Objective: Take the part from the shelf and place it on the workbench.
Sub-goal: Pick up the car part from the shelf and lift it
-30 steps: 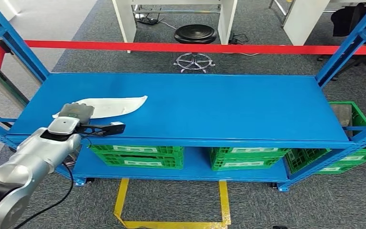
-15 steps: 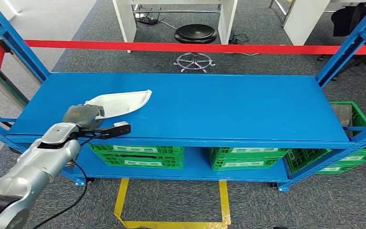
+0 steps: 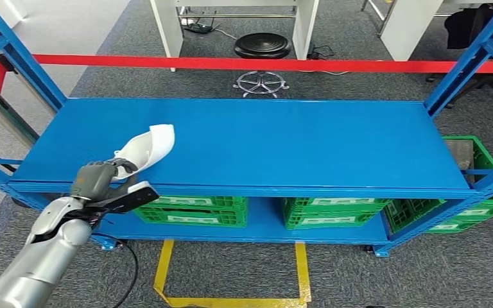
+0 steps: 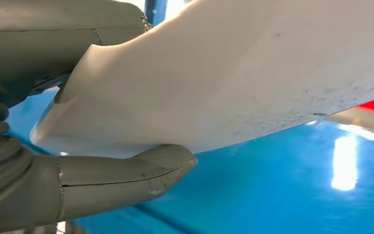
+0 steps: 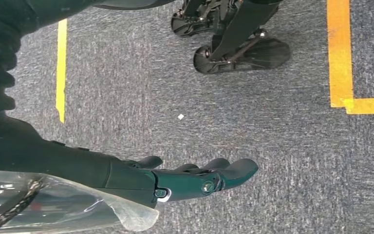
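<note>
The part point(image 3: 145, 147) is a white curved shell, lifted off the blue shelf top point(image 3: 282, 138) and tilted upward near the front left corner. My left hand point(image 3: 96, 178) grips its near end. In the left wrist view the white part point(image 4: 253, 78) spans most of the picture, with my thick grey thumb point(image 4: 126, 178) under it and the grey hand point(image 4: 44, 44) above it. My right hand point(image 5: 195, 178) hangs over the grey carpet, fingers stretched out and empty.
Green crates point(image 3: 186, 208) sit on the lower shelf. Blue uprights point(image 3: 468, 58) stand at the rack's corners. A red barrier tape point(image 3: 263, 64) runs behind the rack, with a black stool point(image 3: 262, 46) beyond it. Yellow floor lines point(image 3: 231, 298) lie in front.
My left hand has pulled back toward the shelf's front edge and raised the white part, which lay flat on the shelf top and now tilts upward.
</note>
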You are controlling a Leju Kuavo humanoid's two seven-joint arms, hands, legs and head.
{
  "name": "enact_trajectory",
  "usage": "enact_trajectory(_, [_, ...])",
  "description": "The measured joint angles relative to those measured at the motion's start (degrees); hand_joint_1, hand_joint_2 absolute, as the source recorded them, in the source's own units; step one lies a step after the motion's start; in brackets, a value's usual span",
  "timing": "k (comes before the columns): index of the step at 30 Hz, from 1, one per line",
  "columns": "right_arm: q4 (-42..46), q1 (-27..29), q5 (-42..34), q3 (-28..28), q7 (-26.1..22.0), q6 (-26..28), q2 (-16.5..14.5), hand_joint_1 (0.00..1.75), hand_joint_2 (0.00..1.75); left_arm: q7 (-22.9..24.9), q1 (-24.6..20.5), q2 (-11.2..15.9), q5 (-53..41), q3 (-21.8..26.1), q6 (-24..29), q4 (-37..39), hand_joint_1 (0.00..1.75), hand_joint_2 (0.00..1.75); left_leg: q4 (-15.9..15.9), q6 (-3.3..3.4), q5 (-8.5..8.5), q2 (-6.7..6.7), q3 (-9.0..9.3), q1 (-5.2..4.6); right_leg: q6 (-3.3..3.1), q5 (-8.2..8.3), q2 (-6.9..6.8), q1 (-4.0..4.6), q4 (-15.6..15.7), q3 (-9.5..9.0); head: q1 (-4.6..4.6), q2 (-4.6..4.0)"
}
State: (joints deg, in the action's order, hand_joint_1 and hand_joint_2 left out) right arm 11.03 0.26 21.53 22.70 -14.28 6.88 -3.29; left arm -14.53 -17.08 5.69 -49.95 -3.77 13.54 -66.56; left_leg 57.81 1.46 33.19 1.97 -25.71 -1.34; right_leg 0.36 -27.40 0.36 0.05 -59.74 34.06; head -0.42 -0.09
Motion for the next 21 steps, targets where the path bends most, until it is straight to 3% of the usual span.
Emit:
enact_trajectory(3, [0.0, 0.1, -0.7, 1.0, -0.5, -1.3, 0.0, 0.00, 1.75, -3.2, 4.8, -0.1, 4.3, 1.4, 0.4, -6.3, 1.75, 1.75, -0.2, 0.54, -0.53, 0.01, 0.04, -0.14, 0.50, 0.54, 0.00, -0.17, 0.3, -0.04, -0.01, 0.00])
enact_trajectory(5, [-0.1, 0.1, -1.5, 1.8, -0.9, -2.5, 0.0, 0.00, 1.75, -5.1, 7.4, -0.7, 6.7, 2.2, 1.2, -10.3, 1.75, 1.75, -1.2, 1.20, -1.50, 0.26, 0.16, 0.21, 0.95, -0.15, 0.02, -0.09, -0.1, 0.55, 0.12, 0.00])
enact_trajectory(7, [-0.1, 0.2, -2.2, 2.7, -0.7, -3.4, 0.0, 0.00, 1.75, -6.8, 9.9, -1.5, 8.9, 2.9, 2.1, -13.7, 1.75, 1.75, -1.8, 1.67, -2.19, 0.57, 0.08, 0.57, 1.33, -3.10, -0.01, -0.18, -4.5, 2.76, 0.32, 0.00])
enact_trajectory(9, [-0.1, 0.3, -2.5, 3.5, -0.1, -3.6, 0.0, 0.00, 1.75, -7.7, 12.0, -2.1, 10.2, 3.6, 2.6, -16.1, 1.75, 1.75, -1.8, 1.81, -2.30, 0.71, -0.23, 0.62, 1.73, -5.96, -0.07, -0.51, -11.4, 5.72, 0.37, 0.00])
enact_trajectory(10, [-0.2, 0.4, -2.5, 3.7, 0.2, -3.6, 0.0, 0.00, 1.75, -8.0, 12.9, -2.3, 10.5, 3.8, 2.7, -16.9, 1.75, 1.75, -1.7, 1.79, -2.30, 0.77, -0.31, 0.63, 1.91, -6.18, -0.13, -0.67, -13.6, 6.54, 0.36, 0.00])
enact_trajectory(11, [-0.2, 0.5, -2.5, 4.0, 0.3, -3.6, 0.0, 0.00, 1.75, -8.1, 13.6, -2.5, 10.7, 4.0, 2.8, -17.6, 1.75, 1.75, -1.5, 1.70, -2.25, 0.79, -0.36, 0.68, 2.06, -5.30, -0.22, -0.80, -13.7, 6.46, 0.37, 0.00])
enact_trajectory(13, [-0.2, 0.6, -2.6, 4.4, 0.4, -3.6, 0.0, 0.00, 1.75, -8.4, 14.4, -2.9, 10.9, 4.3, 2.8, -18.6, 1.75, 1.75, -1.0, 1.25, -1.93, 0.79, -0.41, 0.84, 2.17, -1.64, -0.63, -0.95, -8.4, 3.78, 0.39, 0.01])
enact_trajectory(15, [-0.2, 0.4, -2.7, 4.6, 0.5, -3.3, 0.0, 0.00, 1.75, -8.7, 14.7, -3.1, 11.3, 4.7, 3.2, -19.4, 1.75, 1.75, -0.4, 0.54, -1.51, 0.81, -0.83, 0.73, 1.93, 0.40, -1.20, -0.81, -3.1, 0.77, 0.45, 0.01])
enact_trajectory(19, [-0.3, 0.2, -2.3, 4.9, 0.3, -2.4, -0.1, 0.00, 1.75, -10.1, 16.1, -3.4, 12.7, 5.7, 4.6, -21.1, 1.75, 1.75, 0.7, -0.58, -1.23, 0.82, -1.75, 0.58, 0.67, -0.08, -0.78, -0.81, -1.0, 0.25, 0.37, 0.00])
enact_trajectory(21, [-0.3, 0.1, -2.0, 5.0, 0.6, -2.8, -0.2, 0.00, 1.75, -10.7, 16.9, -3.5, 13.3, 6.4, 5.1, -21.9, 1.75, 1.75, 3.0, -1.29, 0.87, -0.11, -2.89, 0.79, -0.06, -0.11, -0.39, -1.05, -0.3, 0.47, 0.20, 0.01])
